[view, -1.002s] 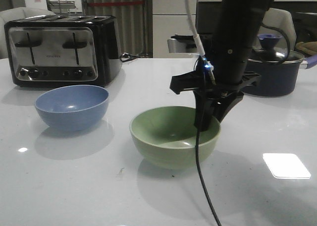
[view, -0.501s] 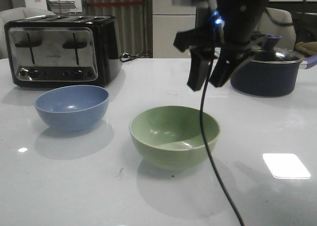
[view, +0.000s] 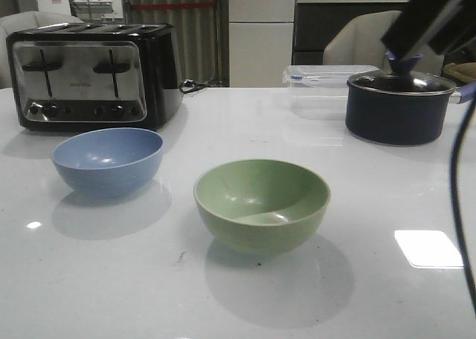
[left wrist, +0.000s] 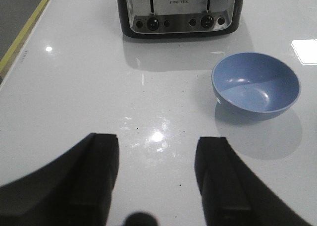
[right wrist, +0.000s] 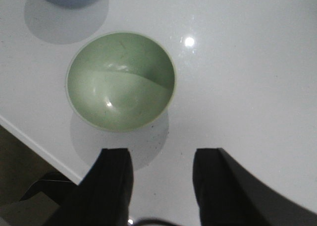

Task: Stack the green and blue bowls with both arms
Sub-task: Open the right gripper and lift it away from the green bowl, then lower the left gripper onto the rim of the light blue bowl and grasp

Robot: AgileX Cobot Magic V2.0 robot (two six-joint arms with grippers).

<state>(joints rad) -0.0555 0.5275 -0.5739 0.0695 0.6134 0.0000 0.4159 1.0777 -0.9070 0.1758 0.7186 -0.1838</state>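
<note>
The pale green bowl [view: 262, 205] stands upright on the white table [view: 223, 294] at the middle. The dusty blue bowl [view: 108, 160] stands apart to its left. Both are empty. Only part of my right arm [view: 435, 15] shows, high at the top right, far from both bowls. In the right wrist view my right gripper [right wrist: 162, 154] is open and empty, high above the table beside the green bowl [right wrist: 121, 81]. In the left wrist view my left gripper [left wrist: 156, 139] is open and empty over bare table, with the blue bowl [left wrist: 255, 84] ahead and off to one side.
A black and silver toaster [view: 93, 75] stands at the back left. A navy lidded pot [view: 398, 105] and a clear plastic box [view: 320, 82] stand at the back right. A black cable [view: 457, 205] hangs at the right edge. The table's edge [right wrist: 29, 137] lies near the green bowl.
My right arm has risen out of the green bowl and swung up and to the right. The green bowl stays on the table where it was. The blue bowl has not moved.
</note>
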